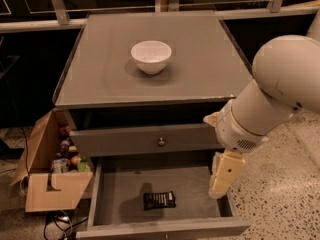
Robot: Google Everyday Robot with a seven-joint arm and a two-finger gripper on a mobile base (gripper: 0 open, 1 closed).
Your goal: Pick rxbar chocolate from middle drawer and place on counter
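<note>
The rxbar chocolate (159, 200), a small black-wrapped bar, lies flat on the floor of the open middle drawer (120, 194), near its front. My gripper (223, 178) hangs from the white arm at the drawer's right side, above its right wall and to the right of the bar, apart from it. The counter (200, 59) is the grey top of the cabinet, with a white bowl (151, 56) on it.
The drawer front with a round knob (161, 142) sits above the open drawer. An open cardboard box (50, 169) with bottles stands on the floor at the left. Speckled floor lies to the right. A dark railing runs behind the cabinet.
</note>
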